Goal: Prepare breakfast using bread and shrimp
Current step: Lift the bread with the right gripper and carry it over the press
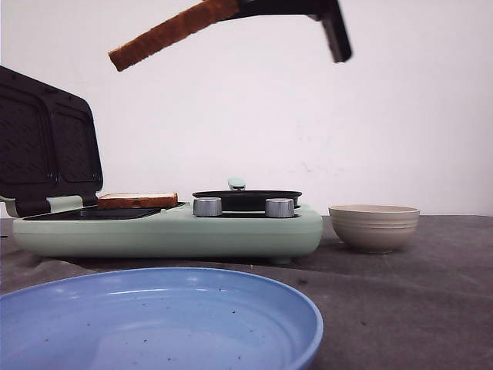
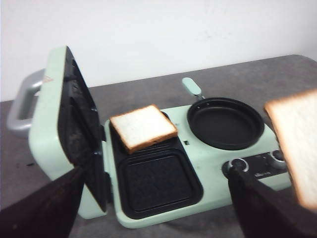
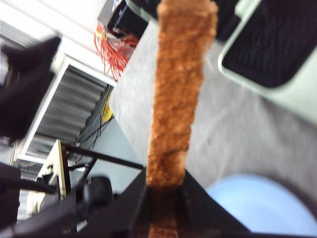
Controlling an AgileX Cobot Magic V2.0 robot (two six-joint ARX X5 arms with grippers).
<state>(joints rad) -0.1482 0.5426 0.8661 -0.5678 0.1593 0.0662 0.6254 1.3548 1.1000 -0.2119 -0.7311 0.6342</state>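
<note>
Front: right hand (image 1: 231, 9) high above sandwich maker (image 1: 169, 227), clamped on bread slice (image 1: 173, 32) tilting down-left; 2nd slice (image 1: 137, 200) flat on open grill plate. Left wrist: left hand (image 2: 153, 198) w/ fingers (image 2: 42, 208) spread, empty, above the maker. Right wrist: pads (image 3: 133, 208) pinching crust edge.

Blue plate (image 1: 154, 324) cut by bottom edge; held bread (image 2: 297, 148) cropped right in left wrist view.

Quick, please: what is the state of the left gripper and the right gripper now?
Left gripper: open, holding nothing.
Right gripper: closed on a slice of bread, held in the air.
</note>
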